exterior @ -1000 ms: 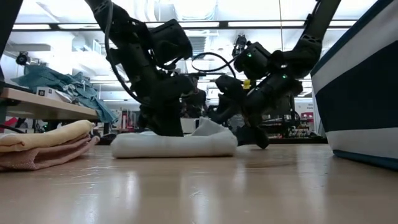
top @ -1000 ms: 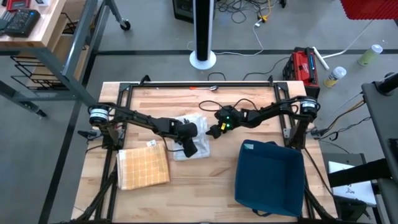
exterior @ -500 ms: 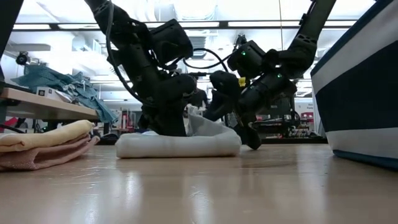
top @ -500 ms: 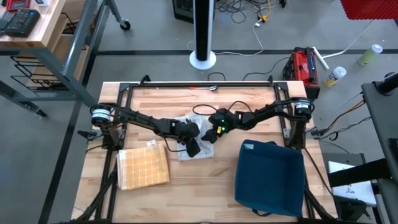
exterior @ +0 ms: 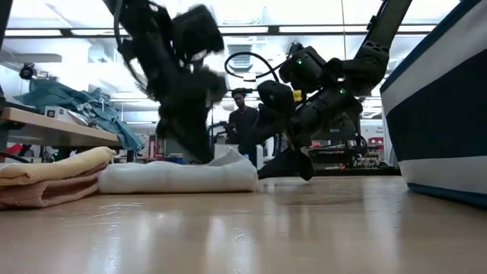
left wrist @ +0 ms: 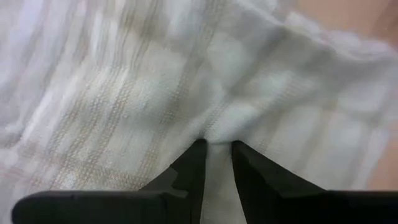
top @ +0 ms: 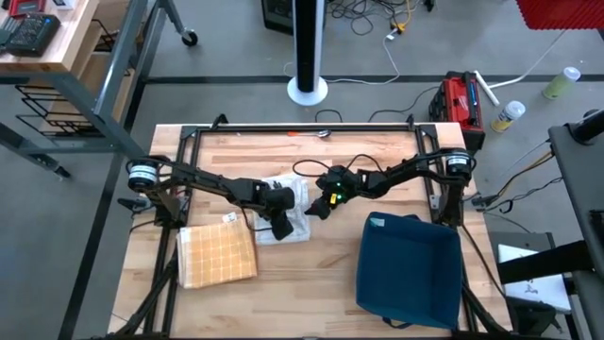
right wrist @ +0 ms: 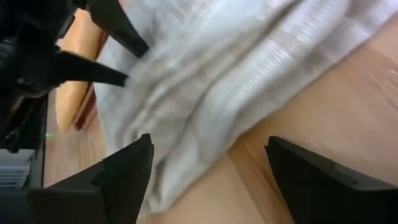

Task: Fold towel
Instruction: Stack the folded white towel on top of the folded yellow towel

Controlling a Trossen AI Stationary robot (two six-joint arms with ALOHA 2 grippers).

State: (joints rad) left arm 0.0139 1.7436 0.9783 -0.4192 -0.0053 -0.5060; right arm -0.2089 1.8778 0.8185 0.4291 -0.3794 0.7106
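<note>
A white towel with faint beige checks (top: pixel 294 200) lies folded in a low, flat rectangle at the table's middle. My left gripper (top: pixel 280 227) stands on it, pointing down, shut on the cloth (left wrist: pixel 214 155). My right gripper (top: pixel 314 210) hangs low at the towel's right edge, open. Its two fingers stand wide apart over that edge (right wrist: pixel 208 142); I cannot tell whether they touch it. The left arm shows beyond the towel in the right wrist view. My left gripper pinches a small raised fold of the towel's top surface (left wrist: pixel 214 132) between its two fingers (left wrist: pixel 191 163), coming from above and pointing down. The cloth puckers up at the fingertips. The rest of the towel lies on the table.
A folded orange checked towel (top: pixel 217 253) lies at the table's near left (exterior: pixel 53 173). A dark blue bin (top: pixel 408 269) stands at the near right (exterior: pixel 441 114). Bare wood shows near the front edge between them. People and shelves show in the room behind.
My left gripper has moved toward the table's left, and the whole towel has slid that way along the table with it, toward the orange towel. My right gripper first moved left up to the towel's right edge, then stayed about there.
</note>
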